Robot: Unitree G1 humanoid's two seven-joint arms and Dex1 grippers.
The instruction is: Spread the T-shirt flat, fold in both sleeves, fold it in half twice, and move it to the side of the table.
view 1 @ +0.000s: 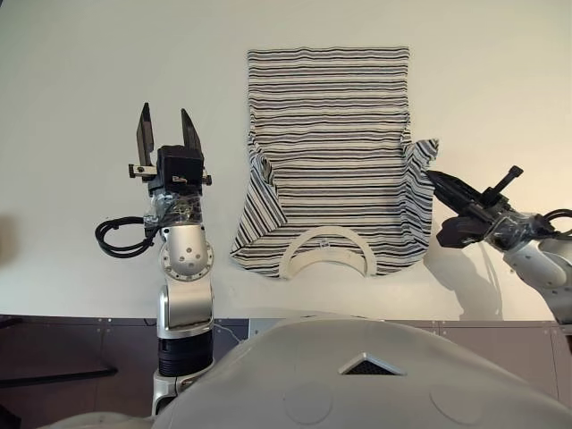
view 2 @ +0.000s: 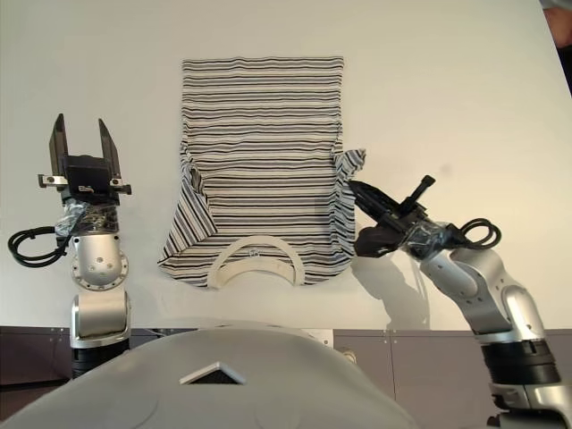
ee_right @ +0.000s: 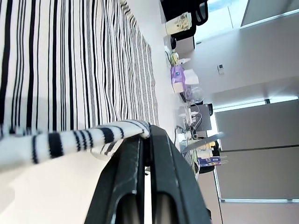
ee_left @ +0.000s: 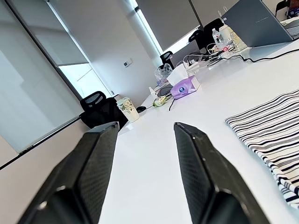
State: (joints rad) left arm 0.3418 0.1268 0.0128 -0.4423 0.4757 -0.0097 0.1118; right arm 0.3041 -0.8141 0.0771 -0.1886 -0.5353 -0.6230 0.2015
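Right gripper [view 2: 357,189]: we see the slim black jaws pressed together, pinching the crumpled edge of a sleeve [view 1: 423,154] and holding it slightly raised off the table [view 1: 89,71]. Left gripper [view 1: 168,134]: jaws spread wide, ridged inner pads bare, nothing between them; it stands over the table just beside the cloth, apart from it. T-shirt [view 1: 331,125]: soft knit with fine black-and-white horizontal stripes, lying mid-table, body mostly flat. Its plain white ribbed collar [view 1: 326,252], a curved band, lies at the near edge; the straight hem lies at the far edge. Table surface smooth, matte white.
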